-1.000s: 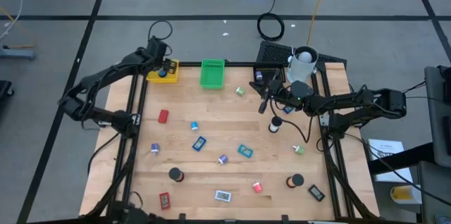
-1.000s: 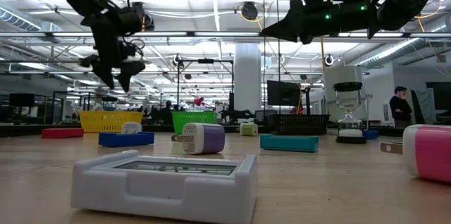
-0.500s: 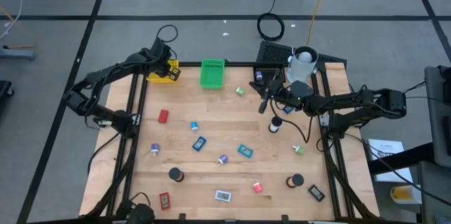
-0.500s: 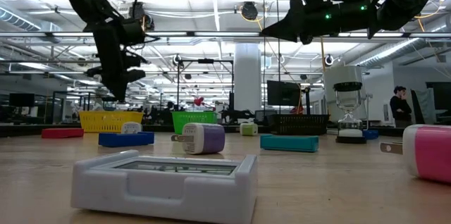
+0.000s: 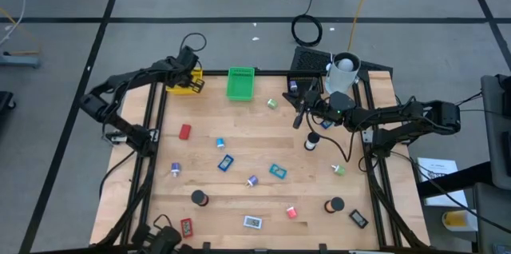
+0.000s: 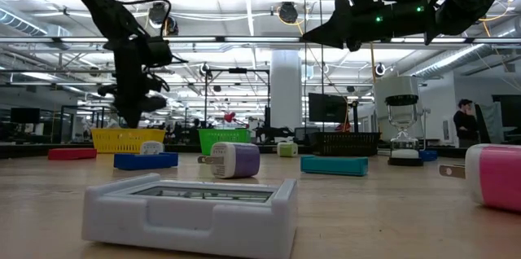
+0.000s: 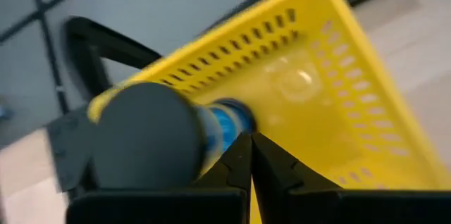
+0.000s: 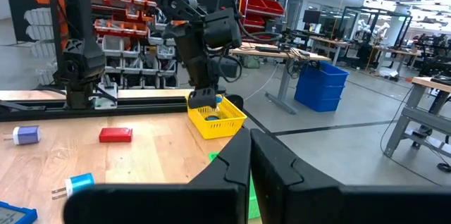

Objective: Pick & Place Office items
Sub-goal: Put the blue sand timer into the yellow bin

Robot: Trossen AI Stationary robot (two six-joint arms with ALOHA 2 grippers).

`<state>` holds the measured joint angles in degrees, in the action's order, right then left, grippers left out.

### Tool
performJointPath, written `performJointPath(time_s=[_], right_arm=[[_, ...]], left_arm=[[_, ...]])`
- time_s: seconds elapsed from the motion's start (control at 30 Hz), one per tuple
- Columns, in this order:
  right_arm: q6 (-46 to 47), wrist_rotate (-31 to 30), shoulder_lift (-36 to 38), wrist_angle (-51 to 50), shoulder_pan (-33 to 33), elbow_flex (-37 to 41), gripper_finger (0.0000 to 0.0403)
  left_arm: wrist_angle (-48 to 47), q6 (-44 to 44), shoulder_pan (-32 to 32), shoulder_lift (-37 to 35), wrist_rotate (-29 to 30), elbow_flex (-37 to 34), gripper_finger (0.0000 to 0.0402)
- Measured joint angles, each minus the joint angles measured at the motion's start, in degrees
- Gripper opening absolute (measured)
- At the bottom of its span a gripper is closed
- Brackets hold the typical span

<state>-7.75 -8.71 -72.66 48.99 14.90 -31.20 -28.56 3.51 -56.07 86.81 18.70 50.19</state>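
Left gripper [image 5: 189, 69]: fingers pressed together with nothing between them, hovering over the yellow perforated plastic tray [image 5: 186, 86] at the table's far left corner
Yellow tray contents: an hourglass with black end caps and blue sand, seen close past the closed fingertips in the left wrist view
Right gripper [image 5: 298, 120]: fingers together, empty, held high above the table near the white cup [image 5: 344, 67] – its arm reaches in from the right side
Green slotted plastic tray [image 5: 239, 83]: at the far edge, just beside the yellow one
Black mesh tray [image 5: 307, 62]: far edge, beside the white cup
Red flat rectangular piece [image 5: 185, 132]: on the light wooden tabletop [image 5: 239, 130], left part
Other office items – loose on the wood: a teal flat block [image 5: 278, 172], a purple-and-white plug [image 5: 252, 180], a black-capped hourglass [image 5: 198, 198] near the front, a white rectangular case [image 5: 252, 222] at the front edge
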Motion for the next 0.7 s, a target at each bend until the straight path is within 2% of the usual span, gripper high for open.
performJointPath(time_s=[0.4, 0.7], right_arm=[[0.00, 0.00, 0.00, 0.00, 0.00, 0.00, 0.0004], [0.00, 0.00, 0.00, 0.00, 0.00, 0.00, 0.0004]], left_arm=[[0.53, 1.71, -0.41, 4.80, 1.14, 0.00, 0.0012], [1.88, 3.07, -0.15, 5.07, 4.34, 0.04, 0.0007]])
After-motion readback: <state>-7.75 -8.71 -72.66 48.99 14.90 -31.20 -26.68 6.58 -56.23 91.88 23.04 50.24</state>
